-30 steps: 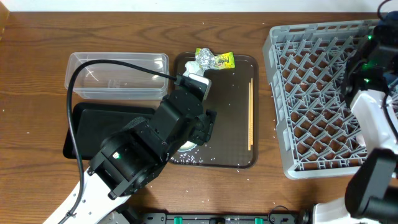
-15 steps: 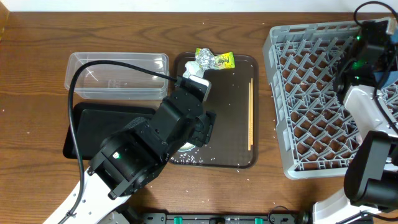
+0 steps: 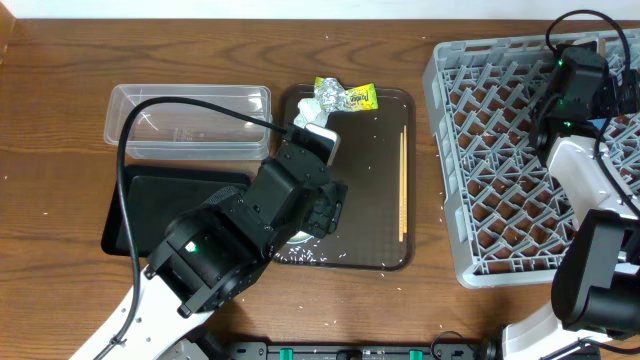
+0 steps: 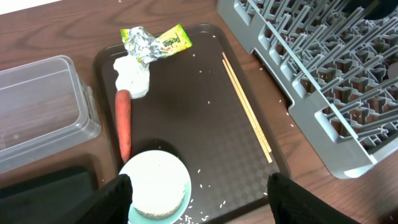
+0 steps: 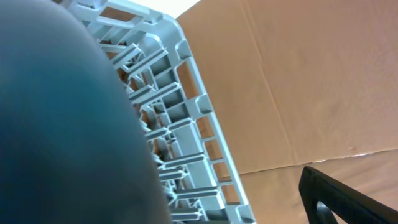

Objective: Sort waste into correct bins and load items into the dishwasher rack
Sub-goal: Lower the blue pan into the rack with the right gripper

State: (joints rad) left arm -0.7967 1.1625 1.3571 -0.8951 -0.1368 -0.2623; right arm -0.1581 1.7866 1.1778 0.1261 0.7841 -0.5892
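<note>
The bowl is set on the tray's front-left corner, under the wide-spread left gripper. It is judged stiff, slick and breakable, best pinched at the rim. The right gripper is wide open over the rack.

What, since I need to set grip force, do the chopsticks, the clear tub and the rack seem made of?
Chopsticks: seemingly wood or bamboo, matt pale tan, thin and straight. Clear tub: plastic, glossy and see-through, with bright highlights along its rim. Rack: probably moulded plastic, matt grey, judging by its uniform lattice of pegs and walls.
</note>
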